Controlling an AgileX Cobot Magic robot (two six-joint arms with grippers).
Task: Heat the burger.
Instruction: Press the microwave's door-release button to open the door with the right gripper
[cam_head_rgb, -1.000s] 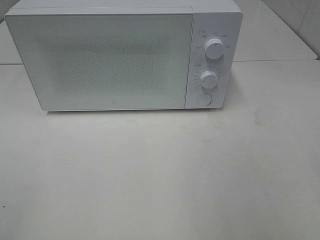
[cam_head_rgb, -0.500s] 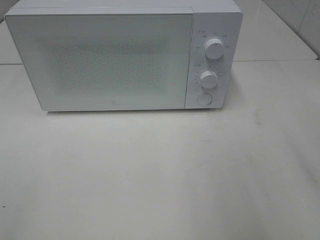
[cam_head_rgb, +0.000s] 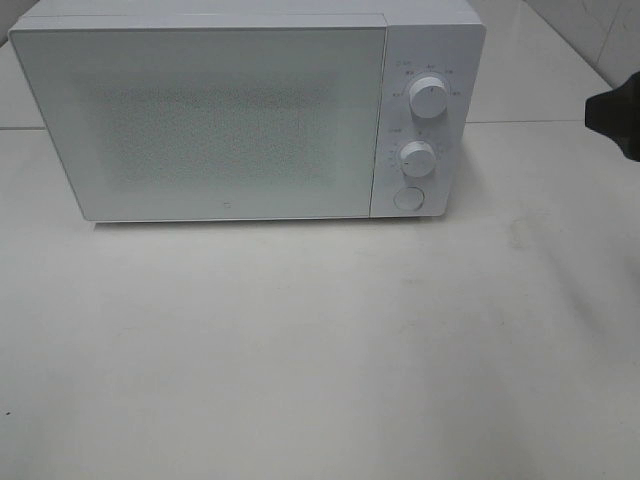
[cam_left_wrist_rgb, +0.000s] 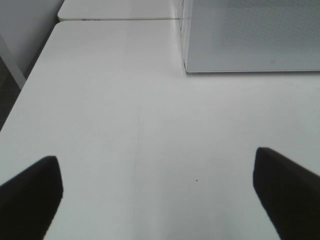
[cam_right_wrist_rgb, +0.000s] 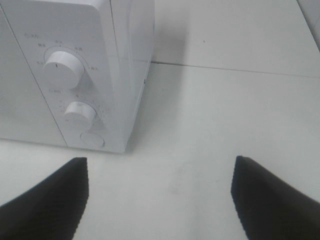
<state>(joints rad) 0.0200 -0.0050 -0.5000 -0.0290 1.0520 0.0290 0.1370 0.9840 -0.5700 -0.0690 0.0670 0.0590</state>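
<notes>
A white box-shaped microwave oven (cam_head_rgb: 240, 115) stands at the back of the white matte desk (cam_head_rgb: 320, 350), its wide speckled-glass door (cam_head_rgb: 200, 120) shut flush; to the right of the door sit a large white upper dial (cam_head_rgb: 428, 97), a smaller white lower dial (cam_head_rgb: 418, 158) and a round white push button (cam_head_rgb: 407, 198) beneath them. The burger shows in no view, and the clouded door pane lets nothing behind it be made out, so its place cannot be told.

The exterior high view shows the oven's whole front, but of the arms only a black tip of the right arm (cam_head_rgb: 615, 122) at the right edge, level with the dials and well apart from them; the left arm is out of it.

The right wrist view shows what that one cannot: the right end effector (cam_right_wrist_rgb: 160, 192) with its two black fingers (cam_right_wrist_rgb: 50, 200) spread wide over bare desk, nothing between them, the control panel and the oven's side wall just ahead.

Only the left wrist view shows the left end effector (cam_left_wrist_rgb: 157, 195); its fingers (cam_left_wrist_rgb: 285, 200) are likewise spread and empty above the desk, with the door's lower corner farther off and a seam between two desk tops beyond.
</notes>
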